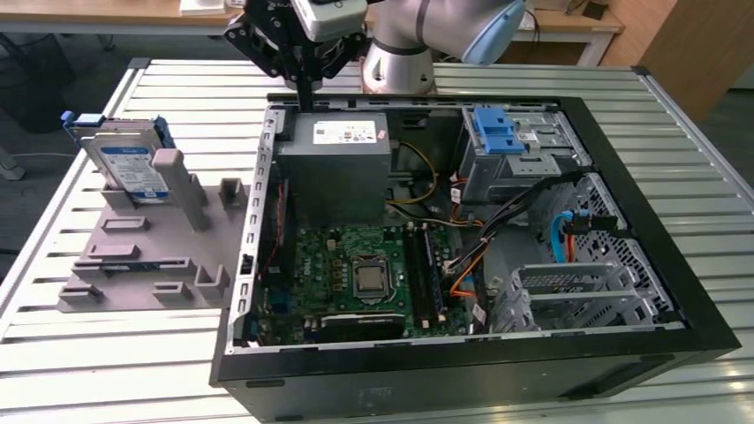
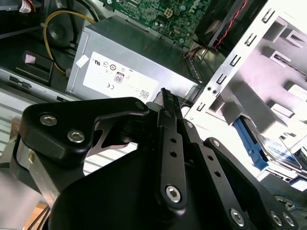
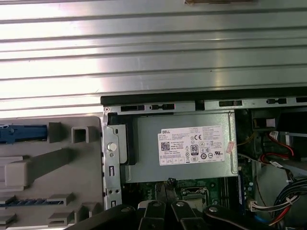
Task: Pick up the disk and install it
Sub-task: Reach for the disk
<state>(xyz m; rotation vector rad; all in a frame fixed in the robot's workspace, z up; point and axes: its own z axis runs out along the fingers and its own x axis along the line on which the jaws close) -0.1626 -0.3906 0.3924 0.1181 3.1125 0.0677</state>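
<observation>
Gripper (image 1: 305, 104) (image 2: 165, 92) (image 3: 169, 181) jaws closed, the two black fingers pressed flat together into one thin blade, nothing held. In the exterior view it hangs over the far edge of the case (image 1: 471, 384), just above the power supply (image 1: 335, 168), a grey sheet-metal box with a white sticker. Black linkage plates with silver screw heads sit behind the fingers in both wrist views. Arm (image 1: 401, 53) is silver with a light blue cap. The disk (image 1: 124, 163) is well apart from the gripper, outside the case on the exterior view's left. It stands upright on edge in a slot of the fixture (image 1: 118, 265), silver body, white-and-blue label, blue plastic bracket around it. Fixture is a matte grey plate with blocky posts and slots, lying on the table beside the case. Table (image 1: 531, 75) is ribbed aluminium slats, shiny, with long parallel grooves. Case is black, lying on its side, open. Inside are a green motherboard (image 1: 353, 274), a ribbed blue latch (image 1: 499, 132), perforated bare-metal cages (image 1: 577, 291) and loose black, blue and orange cables (image 1: 566, 225). Room behind has wooden desks (image 1: 566, 22) and dark floor (image 1: 30, 115).
</observation>
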